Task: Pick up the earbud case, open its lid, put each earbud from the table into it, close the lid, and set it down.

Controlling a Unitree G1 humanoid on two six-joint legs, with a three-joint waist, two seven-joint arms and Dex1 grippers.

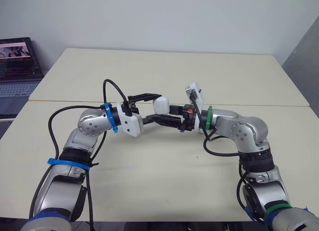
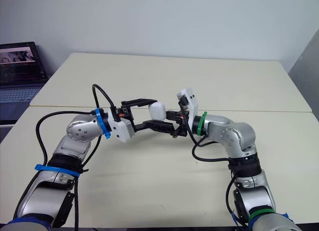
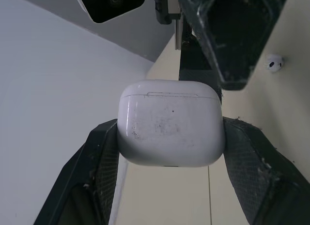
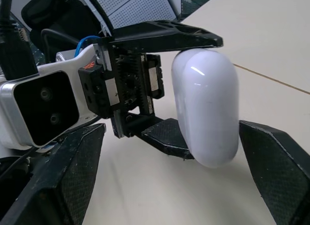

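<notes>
1. the near table (image 1: 149,176) has a wide bare top in front of both arms and to either side of them. its near edge runs along the bottom of the head views.
2. the far table (image 1: 149,71) butts against it. the seam (image 1: 65,102) runs across just behind the grippers, and the far edge sits at the wall.
3. a laptop (image 1: 20,61) sits off the tables' left edge, well apart from your arms.
4. the left gripper (image 1: 157,108) hangs above the near table near the seam and points toward the right arm. its two fingers are clamped on the earbud case, one pad on each narrow side.
5. the right gripper (image 4: 172,133) faces the left one tip to tip. its fingers are spread wide, one on each side of the case and neither touching it.
6. the earbud case (image 3: 169,128) is white and rounded, held off the table in the left gripper's pads. its lid seam reads closed.
7. one earbud (image 3: 274,63) lies on the tabletop beyond the right gripper's finger, apart from the case.
</notes>
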